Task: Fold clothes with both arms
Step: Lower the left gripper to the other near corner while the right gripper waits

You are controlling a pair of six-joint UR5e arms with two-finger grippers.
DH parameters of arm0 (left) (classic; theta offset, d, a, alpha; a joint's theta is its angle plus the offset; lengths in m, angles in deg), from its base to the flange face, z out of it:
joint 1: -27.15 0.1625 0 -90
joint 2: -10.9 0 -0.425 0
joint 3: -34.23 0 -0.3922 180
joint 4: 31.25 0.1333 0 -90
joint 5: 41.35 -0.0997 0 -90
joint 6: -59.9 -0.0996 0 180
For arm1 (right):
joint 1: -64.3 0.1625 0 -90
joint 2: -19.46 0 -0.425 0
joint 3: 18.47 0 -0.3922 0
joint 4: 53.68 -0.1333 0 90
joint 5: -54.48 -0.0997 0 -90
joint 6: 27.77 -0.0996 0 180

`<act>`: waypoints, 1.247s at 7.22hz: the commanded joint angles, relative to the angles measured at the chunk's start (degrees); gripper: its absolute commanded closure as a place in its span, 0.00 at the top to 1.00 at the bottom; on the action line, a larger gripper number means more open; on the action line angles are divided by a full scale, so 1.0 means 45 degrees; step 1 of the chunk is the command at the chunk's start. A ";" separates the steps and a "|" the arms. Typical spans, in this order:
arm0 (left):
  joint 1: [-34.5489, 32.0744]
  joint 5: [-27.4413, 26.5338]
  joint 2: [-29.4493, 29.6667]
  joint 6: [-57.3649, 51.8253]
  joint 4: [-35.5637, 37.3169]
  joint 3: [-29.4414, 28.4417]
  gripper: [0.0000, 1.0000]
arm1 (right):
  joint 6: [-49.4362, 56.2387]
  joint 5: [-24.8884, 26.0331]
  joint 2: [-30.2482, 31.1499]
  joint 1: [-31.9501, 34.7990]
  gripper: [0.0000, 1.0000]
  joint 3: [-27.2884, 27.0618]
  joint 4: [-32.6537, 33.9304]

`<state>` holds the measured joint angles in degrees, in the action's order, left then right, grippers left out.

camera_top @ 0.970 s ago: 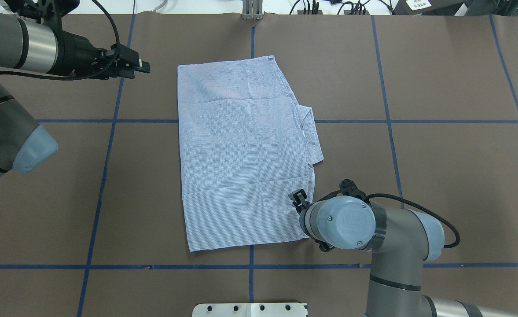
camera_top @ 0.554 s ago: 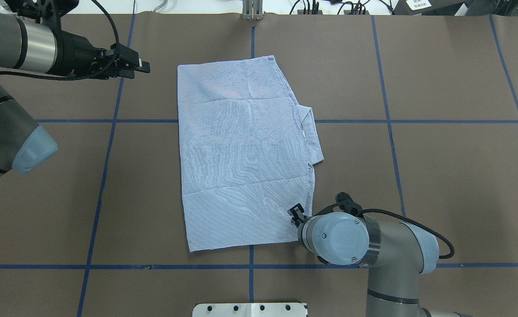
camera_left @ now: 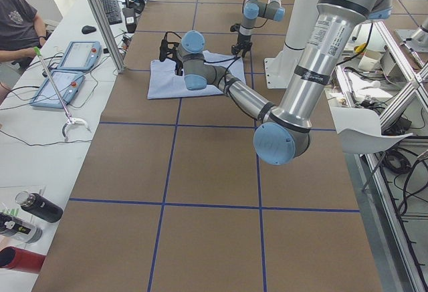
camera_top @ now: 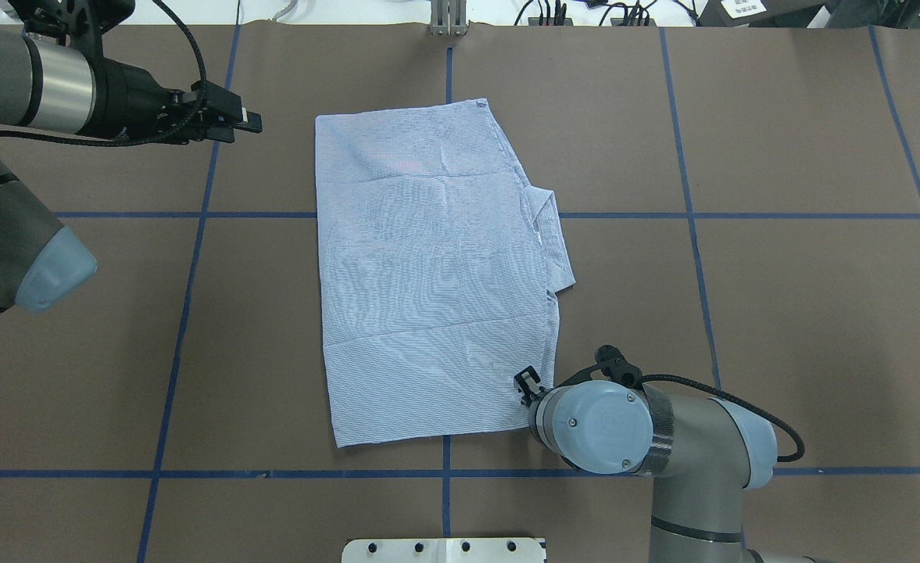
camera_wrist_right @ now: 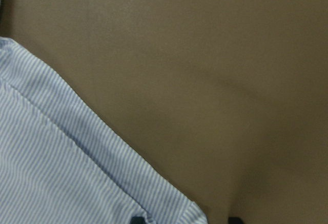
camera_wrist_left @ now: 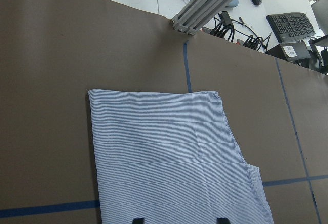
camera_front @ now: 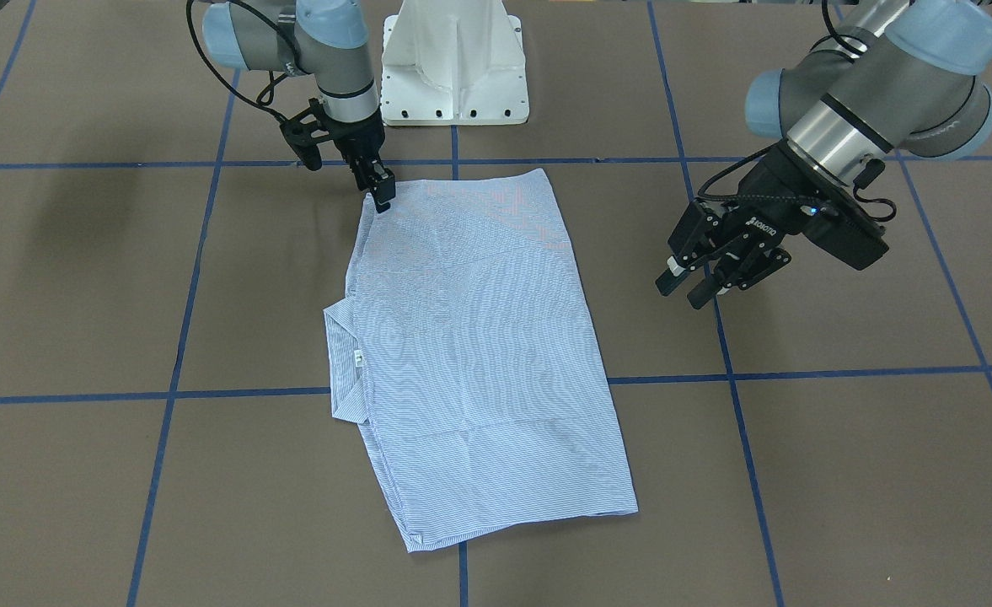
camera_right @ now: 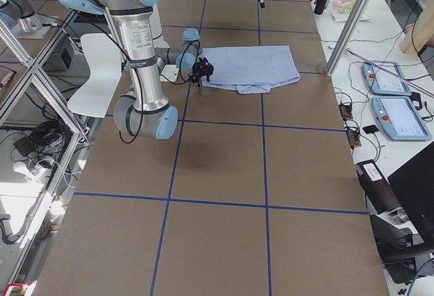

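We see a light blue and white striped shirt (camera_front: 479,337) folded into a long shape. It lies flat in the middle of the brown counter (camera_front: 841,455). Its collar (camera_front: 342,354) sticks out on one side. The right gripper (camera_front: 383,199) is open, with its tips down at the shirt corner nearest the robot. The left gripper (camera_front: 688,291) is open too, well apart from the shirt.

Overhead, the right wrist (camera_top: 594,418) hides most of its end effector (camera_top: 525,383).

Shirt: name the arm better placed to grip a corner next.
Right. The right hand stands open at the near corner of the shirt; the left hand hovers off the cloth.
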<state>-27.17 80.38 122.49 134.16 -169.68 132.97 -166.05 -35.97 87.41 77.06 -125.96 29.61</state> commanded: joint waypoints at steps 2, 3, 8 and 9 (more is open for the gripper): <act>0.0000 -0.0019 -0.0267 0.0022 -0.0020 0.0129 0.56 | 0.0026 -0.0133 -0.0061 0.0191 0.00 -0.0157 0.0258; 0.0019 -0.0039 -0.0384 0.0003 -0.0039 0.0129 0.56 | 0.0065 -0.0153 -0.0042 0.0250 0.00 -0.0622 0.0666; 0.2180 -0.0522 -0.0636 0.4226 0.0019 0.1489 0.57 | 0.0007 -0.0036 -0.0159 -0.0432 0.00 -0.1856 0.2291; 0.3348 -0.1049 -0.1818 0.5633 0.0019 0.2637 0.59 | 0.0007 -0.0017 -0.0139 -0.0510 0.00 -0.2050 0.2291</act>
<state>-17.74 78.24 118.77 151.71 -169.57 139.81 -166.00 -36.15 86.76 75.32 -134.11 39.62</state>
